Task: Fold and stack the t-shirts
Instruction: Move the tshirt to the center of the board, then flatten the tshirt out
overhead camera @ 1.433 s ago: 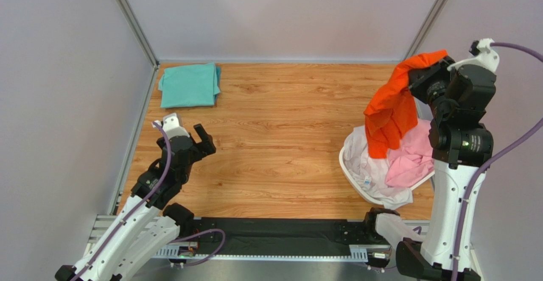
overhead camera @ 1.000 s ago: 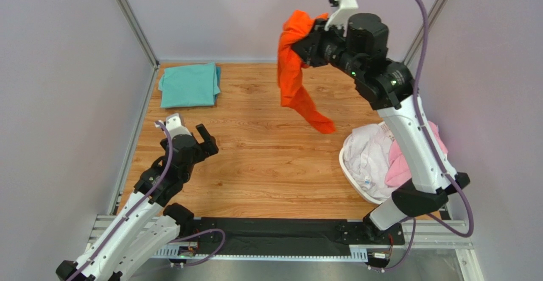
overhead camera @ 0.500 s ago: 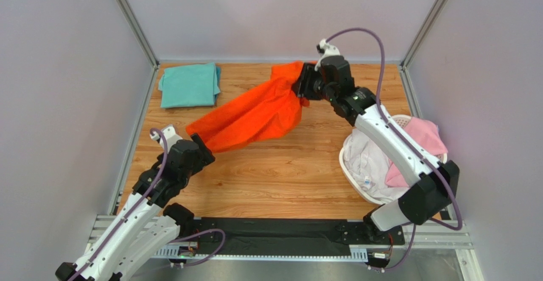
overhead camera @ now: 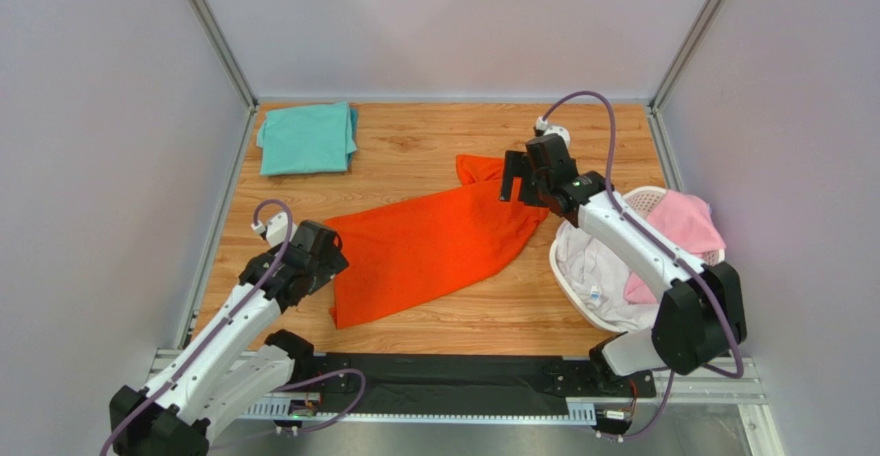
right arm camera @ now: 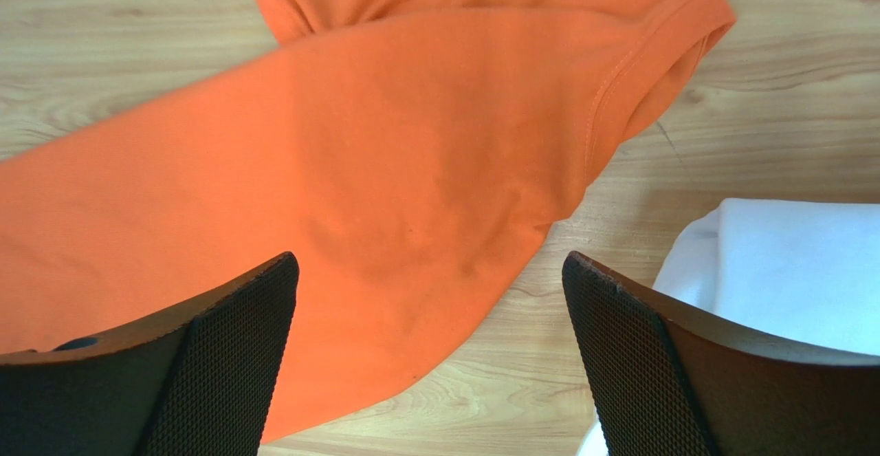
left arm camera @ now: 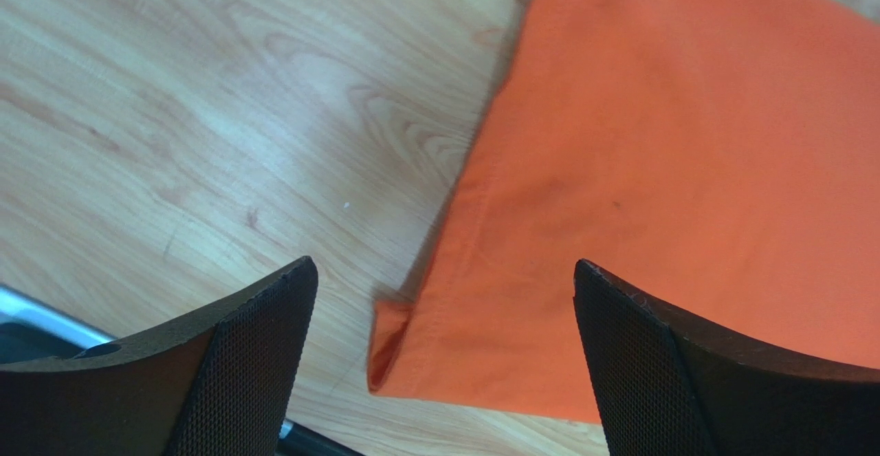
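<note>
step: flattening the orange t-shirt (overhead camera: 434, 239), lying rumpled at table (overhead camera: 413, 157) centre | left jaws and right jaws spread wide, empty | next: I think I pinch the hem corner (left arm camera: 398, 358) below my left jaws and pull it straight

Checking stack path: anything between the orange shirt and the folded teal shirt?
Only bare wood tabletop between orange shirt and teal shirt, top view.

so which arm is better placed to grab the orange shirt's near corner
Left. The left gripper hovers open right above that corner of the orange shirt; the right gripper is over the far sleeve end.
</note>
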You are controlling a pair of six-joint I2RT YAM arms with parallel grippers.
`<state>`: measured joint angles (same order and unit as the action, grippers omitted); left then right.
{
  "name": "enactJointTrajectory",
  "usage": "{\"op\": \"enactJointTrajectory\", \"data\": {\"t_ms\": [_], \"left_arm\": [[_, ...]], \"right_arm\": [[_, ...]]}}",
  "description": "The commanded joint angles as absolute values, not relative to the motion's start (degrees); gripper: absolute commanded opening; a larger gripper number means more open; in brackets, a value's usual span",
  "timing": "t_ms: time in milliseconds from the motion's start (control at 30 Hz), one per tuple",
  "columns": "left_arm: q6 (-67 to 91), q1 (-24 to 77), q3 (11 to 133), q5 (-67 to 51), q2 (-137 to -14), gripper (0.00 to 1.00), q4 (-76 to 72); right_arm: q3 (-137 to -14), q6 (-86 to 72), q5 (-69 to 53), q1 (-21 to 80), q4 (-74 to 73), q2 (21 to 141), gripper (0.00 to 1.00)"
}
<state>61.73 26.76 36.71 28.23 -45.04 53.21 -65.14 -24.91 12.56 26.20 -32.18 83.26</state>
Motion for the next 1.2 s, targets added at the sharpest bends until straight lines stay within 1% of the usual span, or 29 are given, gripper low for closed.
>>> {"op": "enactJointTrajectory", "data": {"t_ms": [0,67,233,400,500,567,633,733,833,900,1033,1133,1167], "left_arm": [[62.2,23.4,34.2,23.1,-47.3,0.99,50.5],[60.5,22.7,32.9,20.8,-48.0,0.99,47.8],[57.3,21.8,31.9,19.6,-50.3,0.99,41.0],[54.9,15.6,33.7,19.8,-54.6,1.00,34.4],[52.0,12.1,35.5,17.2,-59.0,1.00,28.8],[50.8,10.5,39.4,14.5,-63.5,1.00,28.4],[50.0,10.4,42.7,15.4,-66.6,1.00,26.9],[49.3,9.1,47.1,15.7,-74.9,1.00,25.8],[48.0,7.3,51.0,11.9,-79.7,0.92,25.4],[48.2,6.8,53.4,11.6,-83.9,0.89,26.5],[47.9,5.5,54.7,10.8,-90.9,0.87,26.4],[47.4,5.5,55.5,9.6,-93.6,0.82,26.4],[47.4,5.4,55.7,9.1,-94.3,0.78,26.3]], "right_arm": [[-62.4,-23.6,13.8,26.5,-29.1,78.1,1.00],[-60.7,-23.4,14.1,26.5,-28.6,77.3,1.00],[-60.3,-21.4,13.5,26.5,-27.6,78.3,1.00],[-63.4,-17.1,8.7,26.4,-25.1,83.1,1.00],[-69.0,-13.7,4.0,26.5,-23.4,89.4,1.00],[-74.6,-12.8,2.4,26.5,-23.6,92.8,1.00],[-77.8,-12.4,0.9,26.7,-23.8,97.9,1.00],[-84.1,-11.9,-0.9,27.1,-23.9,104.0,1.00],[-89.5,-11.3,-1.9,27.3,-24.2,109.1,1.00],[-93.1,-11.1,-2.1,27.3,-25.0,111.6,1.00],[-98.6,-10.0,-2.1,27.4,-27.1,117.6,1.00],[-101.6,-9.1,-1.5,27.5,-28.8,120.6,1.00],[-102.3,-8.4,-1.0,27.5,-29.3,122.2,1.00]]}}
